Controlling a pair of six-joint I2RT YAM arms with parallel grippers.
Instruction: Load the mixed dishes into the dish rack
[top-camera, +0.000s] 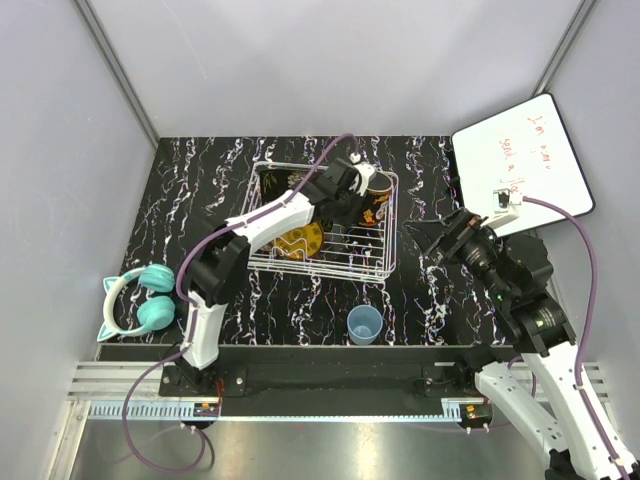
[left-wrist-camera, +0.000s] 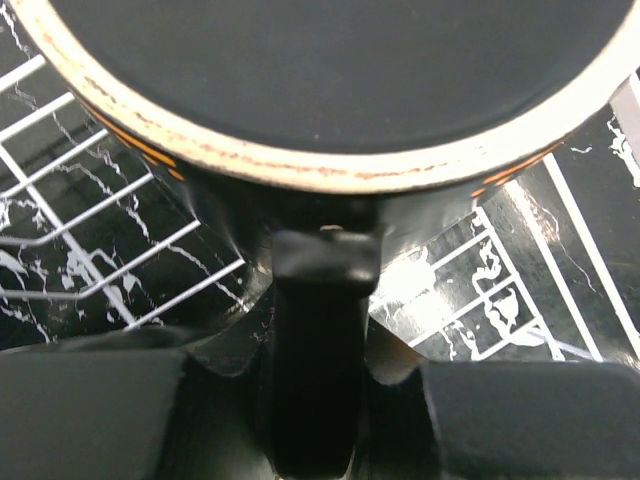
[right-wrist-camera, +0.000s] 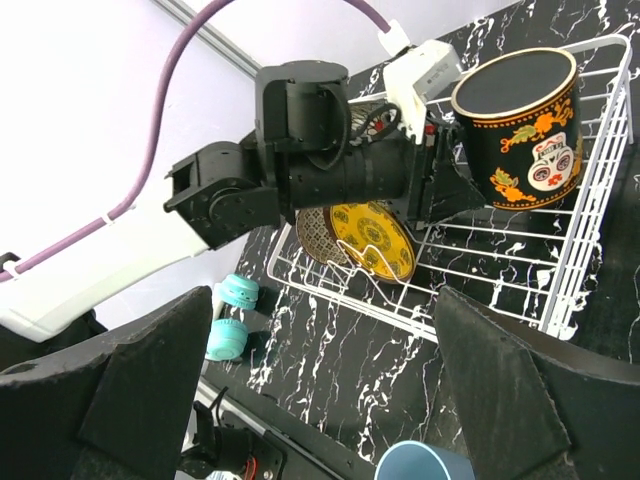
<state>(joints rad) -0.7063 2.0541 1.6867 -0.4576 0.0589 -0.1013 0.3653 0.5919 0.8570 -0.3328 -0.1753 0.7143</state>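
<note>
The dish rack (top-camera: 262, 262) stands at the table's middle. My left gripper (top-camera: 360, 188) is shut on the handle (left-wrist-camera: 320, 340) of the dark orange-decorated mug (top-camera: 379, 196), which sits mouth down in the rack's far right corner (right-wrist-camera: 610, 150). In the right wrist view the mug (right-wrist-camera: 525, 130) leans slightly. A yellow patterned plate (top-camera: 300, 241) stands on edge in the rack's near left part, with a patterned dish (right-wrist-camera: 318, 234) behind it. The light blue cup (top-camera: 364, 324) stands upright on the table in front of the rack. My right gripper (top-camera: 430, 243) hovers open right of the rack, holding nothing.
Teal headphones (top-camera: 140, 305) lie at the table's near left edge. A white board with red writing (top-camera: 525, 160) leans at the far right. Grey walls close in the back and both sides. The left arm (top-camera: 265, 225) stretches across the rack.
</note>
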